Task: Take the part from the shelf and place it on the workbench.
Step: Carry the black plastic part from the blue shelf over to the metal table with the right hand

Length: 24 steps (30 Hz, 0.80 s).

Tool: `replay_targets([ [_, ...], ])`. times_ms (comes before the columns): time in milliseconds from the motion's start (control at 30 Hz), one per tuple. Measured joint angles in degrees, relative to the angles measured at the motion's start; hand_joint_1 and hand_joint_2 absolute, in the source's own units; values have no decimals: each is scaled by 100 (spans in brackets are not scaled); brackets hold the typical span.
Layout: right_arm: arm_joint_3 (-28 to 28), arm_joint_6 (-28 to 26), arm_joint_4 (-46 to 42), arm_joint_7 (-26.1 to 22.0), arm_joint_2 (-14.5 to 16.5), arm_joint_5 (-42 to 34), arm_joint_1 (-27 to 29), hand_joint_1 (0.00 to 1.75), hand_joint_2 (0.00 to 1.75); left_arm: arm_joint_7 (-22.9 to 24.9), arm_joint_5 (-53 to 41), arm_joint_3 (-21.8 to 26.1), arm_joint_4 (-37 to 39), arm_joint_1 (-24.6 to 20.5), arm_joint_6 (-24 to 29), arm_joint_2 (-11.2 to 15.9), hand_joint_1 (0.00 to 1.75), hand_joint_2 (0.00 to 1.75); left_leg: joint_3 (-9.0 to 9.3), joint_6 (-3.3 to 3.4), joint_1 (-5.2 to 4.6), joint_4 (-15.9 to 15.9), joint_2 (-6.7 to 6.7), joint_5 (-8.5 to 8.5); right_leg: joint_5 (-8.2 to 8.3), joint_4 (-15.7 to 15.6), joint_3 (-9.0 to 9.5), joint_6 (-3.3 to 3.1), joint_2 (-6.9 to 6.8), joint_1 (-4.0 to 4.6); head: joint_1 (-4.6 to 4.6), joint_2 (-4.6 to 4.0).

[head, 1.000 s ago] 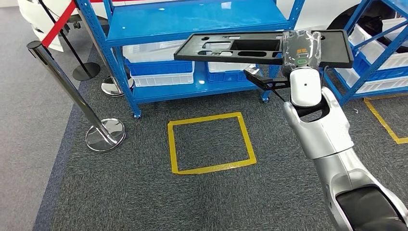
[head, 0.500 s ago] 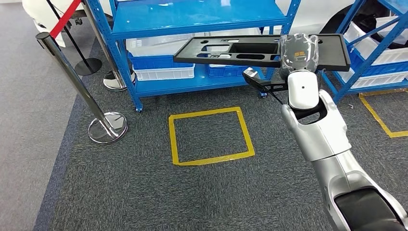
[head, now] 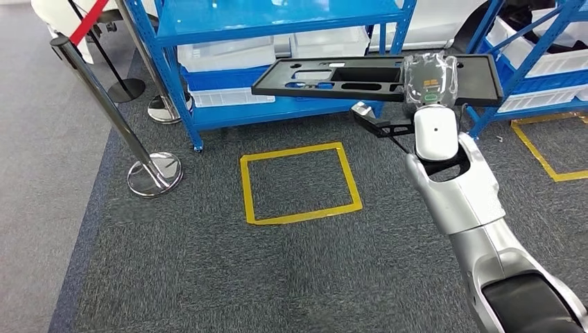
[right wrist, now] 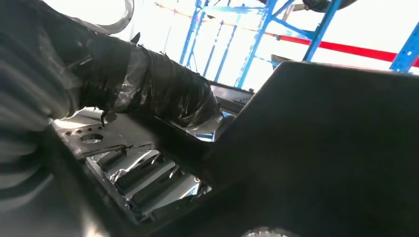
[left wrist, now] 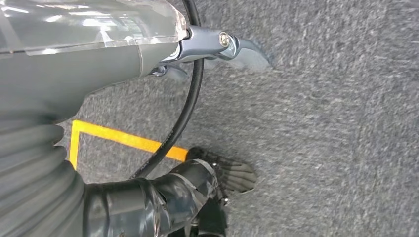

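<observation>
Part (head: 360, 73), a flat black tray, hangs level off the blue shelf (head: 277, 28), grasped by the right robot hand (head: 430, 78) for carrying; left robot hand (left wrist: 217, 49) hangs released.

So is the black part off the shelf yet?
Off. The right robot hand holds the black part in the air, in front of the blue shelf.
</observation>
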Motion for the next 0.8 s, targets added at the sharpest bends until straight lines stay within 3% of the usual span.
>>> replay_targets([
  [33, 1, -2, 4, -1, 9, -1, 0, 175, 175, 3, 0, 3, 0, 4, 1, -4, 0, 175, -82, -22, 9, 173, -3, -192, 62, -17, -60, -46, -7, -9, -1, 0],
  [100, 1, -4, 15, -1, 23, -1, -2, 175, 175, 9, 1, 6, 0, 2, 1, -10, 0, 175, -287, -51, 24, 862, -3, -751, 173, -22, -189, -97, -12, 7, -4, 0],
  [133, 1, -4, 23, -1, 24, -1, 2, 175, 175, 9, 1, 7, 0, 2, 2, -10, 0, 175, -366, -55, 26, 1255, -4, -957, 226, -19, -256, -108, -13, 21, -4, 0],
  [167, 1, -4, 34, -2, 25, -1, 9, 175, 175, 10, 1, 9, 0, 1, 2, -9, 0, 175, -380, -47, 25, 1539, -7, -1047, 280, -14, -324, -114, -12, 35, -4, 0],
  [200, 1, -4, 45, -2, 25, -1, 15, 175, 175, 12, 1, 9, 0, 0, 3, -7, 0, 175, -307, -28, 20, 1638, -11, -1021, 331, -8, -391, -115, -10, 46, -4, 0],
  [233, 1, -5, 52, -3, 26, -1, 20, 175, 175, 14, 1, 10, 0, -4, 3, -5, 0, 175, -120, 2, 11, 1488, -16, -895, 380, -2, -452, -112, -5, 53, -4, 0],
  [267, 1, -5, 57, -3, 26, -1, 21, 175, 175, 16, 1, 10, 0, -9, 3, -3, 0, 175, 148, 40, -4, 1163, -25, -750, 426, 4, -506, -106, 0, 56, -4, 0],
  [333, 1, -9, 60, -3, 26, -2, 20, 175, 175, 21, 1, 11, -6, -23, 6, 7, 0, 175, 731, 118, -46, 294, -55, -664, 521, 6, -586, -72, 4, 57, -3, 0],
  [400, 1, -15, 66, -3, 26, -4, 20, 175, 175, 25, 1, 11, -12, -31, 13, 20, 0, 175, 991, 163, -84, -176, -80, -693, 644, -43, -615, -12, 1, 38, -4, 0],
  [467, 2, -21, 76, -3, 20, -5, 25, 175, 175, 26, 1, 14, -13, -35, 17, 25, 0, 175, 976, 214, -85, -292, -65, -561, 755, -131, -621, 52, 10, 22, -4, 0],
  [500, 3, -24, 81, -4, 14, -6, 26, 175, 175, 27, 0, 15, -13, -42, 17, 25, 0, 175, 953, 257, -74, -359, -45, -471, 697, -117, -646, 76, 15, 26, -3, 0],
  [567, 3, -30, 88, -5, -4, -6, 24, 175, 175, 30, -2, 17, -13, -52, 16, 25, 0, 175, 856, 322, -43, -454, -1, -292, 261, 223, -762, 105, 20, 39, 1, 0],
  [633, 3, -33, 98, -5, -13, -6, 30, 175, 175, 32, -3, 19, -13, -52, 16, 26, 0, 175, 680, 336, -48, -421, 12, -169, -277, 938, -907, 131, 17, 33, 2, 0],
  [667, 3, -33, 108, -4, -17, -6, 38, 175, 175, 32, -3, 20, -13, -51, 16, 26, 0, 175, 579, 330, -48, -383, 16, -117, -388, 1263, -937, 148, 15, 27, 1, 0],
  [700, 3, -33, 119, -4, -20, -6, 46, 175, 175, 32, -3, 22, -13, -50, 16, 26, 0, 175, 472, 323, -49, -337, 19, -69, -380, 1463, -911, 162, 13, 20, 2, 0],
  [733, 3, -33, 127, -3, -23, -6, 52, 175, 175, 32, -4, 25, -13, -51, 15, 25, 0, 175, 357, 310, -48, -282, 23, -25, -264, 1475, -792, 174, 10, 9, 2, 0],
  [767, 3, -33, 131, -3, -26, -6, 55, 175, 175, 32, -4, 28, -13, -51, 14, 25, 0, 175, 244, 292, -45, -219, 25, 14, -119, 1281, -573, 184, 4, -5, 1, 0],
  [800, 3, -34, 131, -3, -26, -6, 55, 175, 175, 33, -5, 32, -14, -52, 14, 25, 0, 175, 139, 267, -43, -157, 25, 50, -94, 946, -309, 189, -2, -15, 1, 0],
])
